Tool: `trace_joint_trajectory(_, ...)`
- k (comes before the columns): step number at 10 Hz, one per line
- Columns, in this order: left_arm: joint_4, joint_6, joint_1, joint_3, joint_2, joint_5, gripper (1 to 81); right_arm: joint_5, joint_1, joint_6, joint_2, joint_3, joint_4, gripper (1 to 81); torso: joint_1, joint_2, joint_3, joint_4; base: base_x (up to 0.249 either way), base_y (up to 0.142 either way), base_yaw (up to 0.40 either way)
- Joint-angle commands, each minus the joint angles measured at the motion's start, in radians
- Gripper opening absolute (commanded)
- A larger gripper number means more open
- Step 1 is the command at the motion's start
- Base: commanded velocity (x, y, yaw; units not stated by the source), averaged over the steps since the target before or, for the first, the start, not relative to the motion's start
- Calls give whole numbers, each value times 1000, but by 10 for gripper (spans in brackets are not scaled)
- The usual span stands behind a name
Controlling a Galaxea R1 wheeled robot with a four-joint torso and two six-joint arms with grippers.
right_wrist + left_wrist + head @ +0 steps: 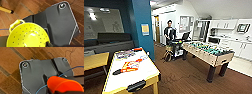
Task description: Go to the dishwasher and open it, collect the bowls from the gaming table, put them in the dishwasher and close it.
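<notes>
While the head camera looks across a lounge with a wood floor point(184, 75), one gaming table point(129, 67), yellow-sided with a white top and orange-red markings, stands at about eight o'clock, close in. One dark slot point(136, 85) shows at its near end and one dark paddle-like piece point(116, 72) lies on its top. One foosball table point(207, 51) with a green field and dark legs stands at about two o'clock, well apart from the gaming table. One person point(169, 31) stands at twelve o'clock behind a cart point(174, 48) with a laptop on it. White cabinets point(239, 47) and a counter run along the far wall at three o'clock; the dishwasher cannot be made out among them. A teal pillar point(142, 25) with one yellow notice point(145, 29) rises at eleven o'clock, and a dark sofa point(109, 41) sits at ten o'clock.

In the left wrist view one orange bowl point(63, 85) sits close at the claw, over the robot's dark grey base, with one blue cable point(70, 70) passing it; I cannot tell whether the left claw is spread or pinching it.

In the right wrist view one yellow-green colander bowl point(28, 36), dotted with holes and with one loop handle point(15, 24), sits close at the claw; whether the right claw grips it I cannot tell. One yellow table leg point(6, 10) shows beyond it.
</notes>
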Motion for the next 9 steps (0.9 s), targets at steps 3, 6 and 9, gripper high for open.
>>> trace_joint_trajectory(3, -4, -7, -63, -2, -1, 134, 10, -83, 53, -2, 8, 2, -35, 10, 0, 0, 0, 0, 0, 0, -399)
trace_joint_trajectory(6, -6, -7, -63, -2, 2, 136, 10, -83, 53, -1, 11, 2, -38, 10, 0, 0, 0, 0, 0, 0, -399)
trace_joint_trajectory(9, -9, -7, -63, -2, 9, 136, 10, -83, 56, -1, 17, 2, -38, 10, 0, 0, 0, 0, 0, 0, -399)
